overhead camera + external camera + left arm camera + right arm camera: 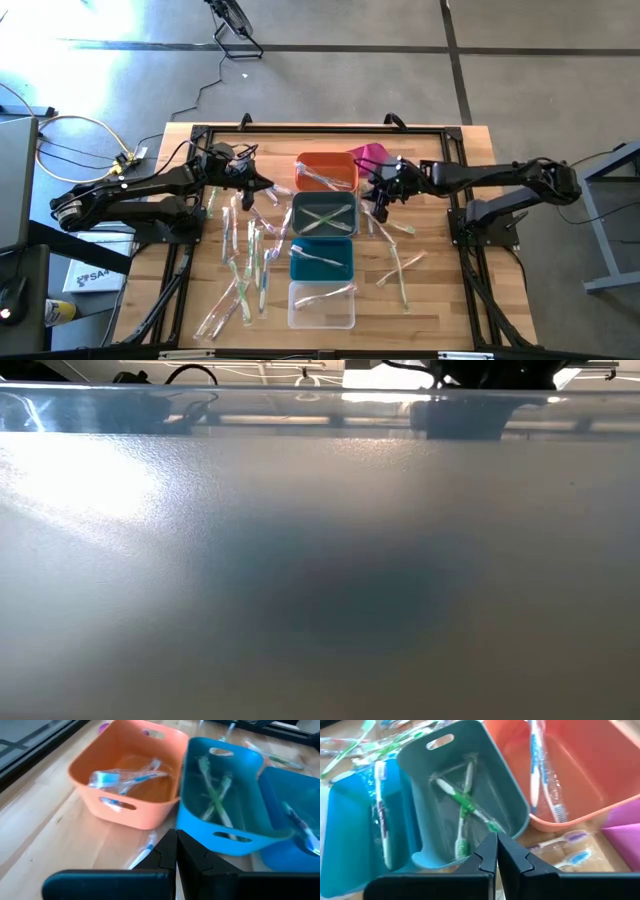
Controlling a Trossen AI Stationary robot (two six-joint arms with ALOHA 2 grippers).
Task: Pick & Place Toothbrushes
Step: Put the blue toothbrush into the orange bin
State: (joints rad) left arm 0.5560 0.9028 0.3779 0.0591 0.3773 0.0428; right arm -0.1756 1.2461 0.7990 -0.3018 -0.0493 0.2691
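Wrapped toothbrushes lie scattered on the wooden table, many to the left (243, 262) and a few to the right (396, 266) of a column of bins. The orange bin (326, 171) holds blue ones (125, 779), the grey bin (323, 214) two crossed green ones (464, 806), and the teal bin (322, 260) one (380, 815). My left gripper (270, 188) (176, 849) hovers shut and empty left of the orange bin, above a loose toothbrush (144, 852). My right gripper (380, 210) (496, 851) hovers shut and empty by the grey bin's right side.
A clear bin (322, 304) with one toothbrush stands nearest the front edge. A magenta cloth (368, 154) lies right of the orange bin. Two loose toothbrushes (566, 840) lie under my right gripper. A blank grey surface fills the low view.
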